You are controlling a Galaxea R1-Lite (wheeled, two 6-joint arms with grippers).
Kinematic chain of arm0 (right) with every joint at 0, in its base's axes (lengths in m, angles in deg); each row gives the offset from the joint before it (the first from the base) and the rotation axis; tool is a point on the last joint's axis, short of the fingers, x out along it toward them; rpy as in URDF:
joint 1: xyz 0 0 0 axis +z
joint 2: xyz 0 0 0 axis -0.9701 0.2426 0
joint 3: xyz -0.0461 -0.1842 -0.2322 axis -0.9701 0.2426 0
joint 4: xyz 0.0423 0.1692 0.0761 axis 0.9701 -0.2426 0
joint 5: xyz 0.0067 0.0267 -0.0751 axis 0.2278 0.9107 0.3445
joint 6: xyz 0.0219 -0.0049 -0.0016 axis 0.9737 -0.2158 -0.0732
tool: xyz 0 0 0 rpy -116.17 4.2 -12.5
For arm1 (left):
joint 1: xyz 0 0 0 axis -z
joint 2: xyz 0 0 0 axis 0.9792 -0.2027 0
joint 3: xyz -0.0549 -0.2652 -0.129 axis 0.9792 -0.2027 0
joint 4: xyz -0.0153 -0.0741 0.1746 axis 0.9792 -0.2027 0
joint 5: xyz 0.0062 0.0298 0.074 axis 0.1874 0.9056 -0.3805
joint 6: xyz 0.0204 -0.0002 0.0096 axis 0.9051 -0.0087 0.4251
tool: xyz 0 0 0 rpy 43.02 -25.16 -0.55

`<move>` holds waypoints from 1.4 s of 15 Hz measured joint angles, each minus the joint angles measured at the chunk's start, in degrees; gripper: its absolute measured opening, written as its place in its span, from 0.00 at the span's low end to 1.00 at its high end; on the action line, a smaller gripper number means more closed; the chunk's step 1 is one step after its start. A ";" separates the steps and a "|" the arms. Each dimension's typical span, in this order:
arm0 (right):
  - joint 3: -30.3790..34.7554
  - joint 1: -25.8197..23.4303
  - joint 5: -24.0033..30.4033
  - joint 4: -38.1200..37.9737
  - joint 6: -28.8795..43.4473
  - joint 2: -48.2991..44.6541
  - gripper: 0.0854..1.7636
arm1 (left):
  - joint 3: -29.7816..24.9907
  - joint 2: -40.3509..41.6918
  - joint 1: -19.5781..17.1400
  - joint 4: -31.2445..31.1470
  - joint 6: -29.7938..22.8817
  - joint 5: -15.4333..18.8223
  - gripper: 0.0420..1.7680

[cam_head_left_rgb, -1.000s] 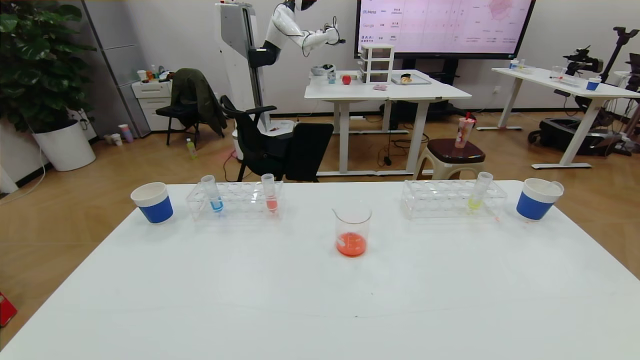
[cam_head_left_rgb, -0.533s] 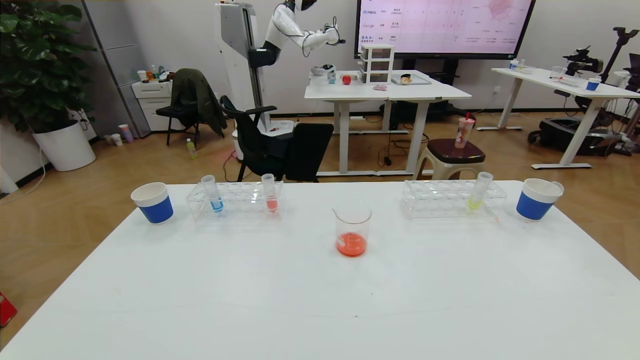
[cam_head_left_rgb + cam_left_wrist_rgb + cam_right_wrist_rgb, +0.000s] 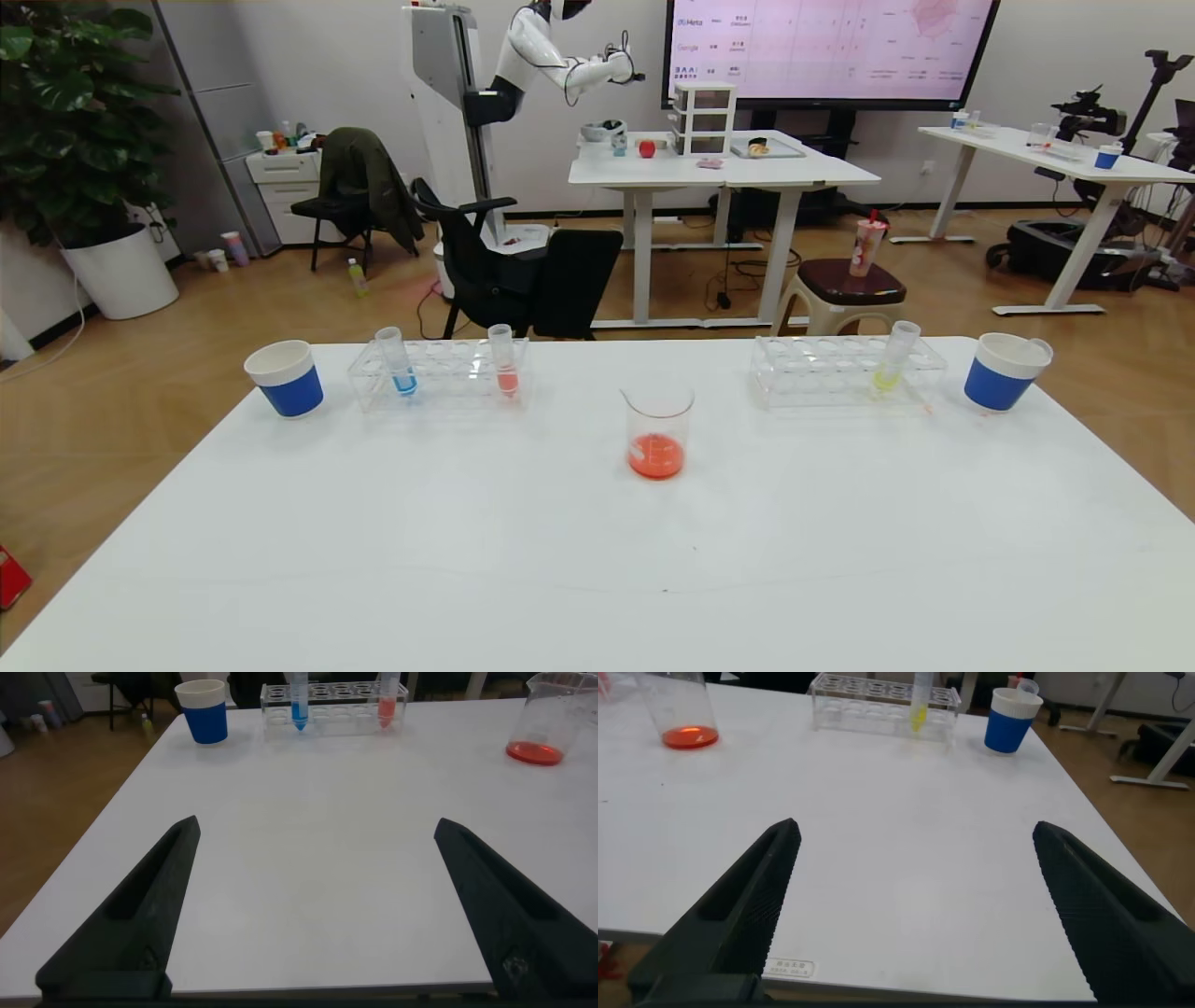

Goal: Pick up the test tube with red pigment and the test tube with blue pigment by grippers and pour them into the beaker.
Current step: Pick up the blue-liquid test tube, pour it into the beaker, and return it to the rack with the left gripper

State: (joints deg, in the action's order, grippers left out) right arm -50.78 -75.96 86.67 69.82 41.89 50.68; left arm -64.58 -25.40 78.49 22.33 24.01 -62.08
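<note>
The beaker stands mid-table with orange-red liquid in its bottom. In the clear rack on the left stand the test tube with blue pigment and a tube with red liquid. The tube of red liquid is the test tube with red pigment, in plain view. Neither arm shows in the head view. My left gripper is open over bare table near the front edge, far short of the blue tube. My right gripper is open too, with nothing between its fingers.
A second clear rack at the back right holds a yellow-liquid tube. Blue-and-white paper cups stand at the far left and far right; a clear thing sticks out of the right one. Chairs and tables stand beyond.
</note>
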 joint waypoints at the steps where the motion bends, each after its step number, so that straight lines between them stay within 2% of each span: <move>1: 0.09 0.00 -0.11 0.04 0.61 0.00 0.98 | 0.00 0.00 -0.02 0.02 0.00 0.02 0.99; 6: 0.27 0.00 -0.21 0.06 1.29 0.00 0.98 | 0.51 0.00 -0.02 -0.01 0.59 0.50 0.99; 9: 0.27 0.00 -0.21 0.09 1.27 0.00 0.98 | 6.85 -3.12 0.11 0.39 0.48 1.16 0.99; 12: 0.27 0.00 -0.21 0.09 1.29 0.00 0.98 | 15.40 -14.40 0.76 4.83 -0.11 1.32 0.99; 15: 0.27 0.00 -0.21 0.06 1.29 0.00 0.98 | 21.36 -32.43 1.00 16.63 -0.40 1.34 0.99; 21: 0.27 0.00 -0.22 0.06 1.29 0.00 0.98 | 27.97 -70.17 0.55 44.39 -0.44 0.79 0.99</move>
State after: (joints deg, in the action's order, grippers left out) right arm -50.51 -75.96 86.45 69.88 43.18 50.68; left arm -36.62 -95.57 79.04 66.71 23.57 -61.29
